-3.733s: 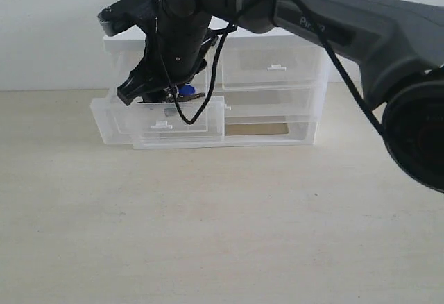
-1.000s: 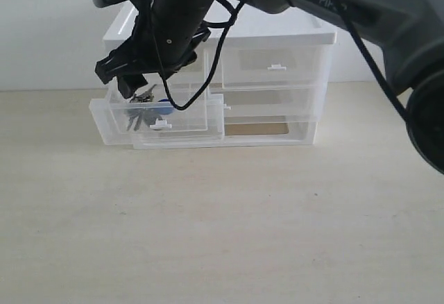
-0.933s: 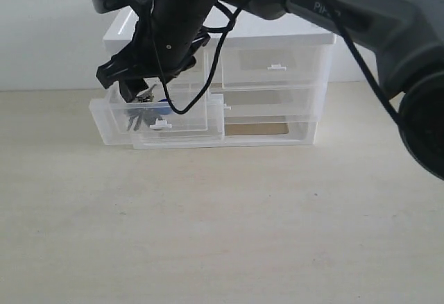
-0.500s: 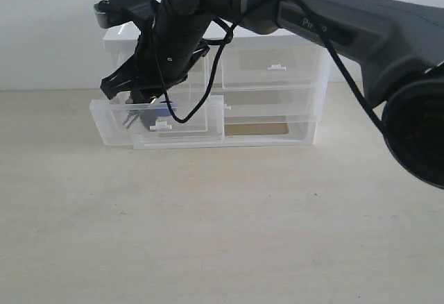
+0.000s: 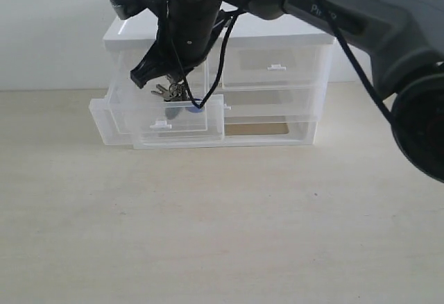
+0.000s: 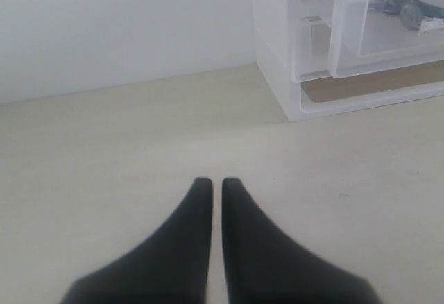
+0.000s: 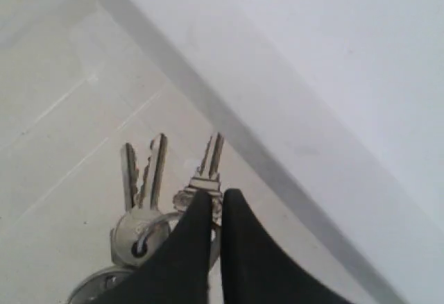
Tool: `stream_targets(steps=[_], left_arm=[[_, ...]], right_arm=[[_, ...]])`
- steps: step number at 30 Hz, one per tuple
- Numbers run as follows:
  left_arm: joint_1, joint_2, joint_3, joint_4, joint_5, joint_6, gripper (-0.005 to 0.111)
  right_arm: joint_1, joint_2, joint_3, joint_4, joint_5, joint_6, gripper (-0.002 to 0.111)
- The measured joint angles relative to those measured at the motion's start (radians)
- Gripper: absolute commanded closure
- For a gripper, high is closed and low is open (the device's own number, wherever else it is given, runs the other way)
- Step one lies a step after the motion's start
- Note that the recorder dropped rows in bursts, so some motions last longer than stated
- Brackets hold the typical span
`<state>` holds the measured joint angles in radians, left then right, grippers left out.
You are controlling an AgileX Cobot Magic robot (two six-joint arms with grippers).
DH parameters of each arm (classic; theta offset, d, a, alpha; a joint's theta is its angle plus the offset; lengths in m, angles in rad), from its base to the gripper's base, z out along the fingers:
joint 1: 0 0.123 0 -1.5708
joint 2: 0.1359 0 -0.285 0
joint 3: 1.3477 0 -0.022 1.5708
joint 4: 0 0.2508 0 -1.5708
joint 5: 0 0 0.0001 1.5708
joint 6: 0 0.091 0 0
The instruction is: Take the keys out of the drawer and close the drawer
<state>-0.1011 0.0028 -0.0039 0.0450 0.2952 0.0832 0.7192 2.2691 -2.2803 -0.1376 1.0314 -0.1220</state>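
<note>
Right wrist view showed the grip: the right gripper [image 7: 214, 203] had its jaws pinched together on the ring of the keys [image 7: 146, 172] — flat silver blades with notched edges. Exterior view placed the bunch dangling at the 12 o'clock of the open drawer [image 5: 159, 120], clear glossy plastic, with the round blue tag [image 5: 196, 107] low at its rim. The right arm [image 5: 361, 26] reached across, wrist angled down. The left gripper [image 6: 210, 187] sat low over the matte table [image 6: 104, 130] — jaws nearly touching, empty.
</note>
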Motion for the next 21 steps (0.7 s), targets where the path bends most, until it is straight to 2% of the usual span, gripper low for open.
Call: stream_targets(steps=[9, 11, 15, 16, 21], left_arm=[[0.000, 0.000, 0.000, 0.000, 0.000, 0.000, 0.102], [0.000, 0.000, 0.000, 0.000, 0.000, 0.000, 0.102], [0.000, 0.000, 0.000, 0.000, 0.000, 0.000, 0.102], [0.000, 0.000, 0.000, 0.000, 0.000, 0.000, 0.102], [0.000, 0.000, 0.000, 0.000, 0.000, 0.000, 0.102]], right_arm=[[0.000, -0.102, -0.010, 0.052, 0.035, -0.029, 0.106], [0.000, -0.105, -0.010, 0.138, 0.064, -0.084, 0.093], [0.002, -0.075, -0.010, 0.247, 0.076, -0.131, 0.052], [0.002, -0.065, -0.010, 0.249, 0.072, -0.127, 0.049], [0.002, -0.004, -0.010, 0.119, 0.062, -0.046, 0.052]])
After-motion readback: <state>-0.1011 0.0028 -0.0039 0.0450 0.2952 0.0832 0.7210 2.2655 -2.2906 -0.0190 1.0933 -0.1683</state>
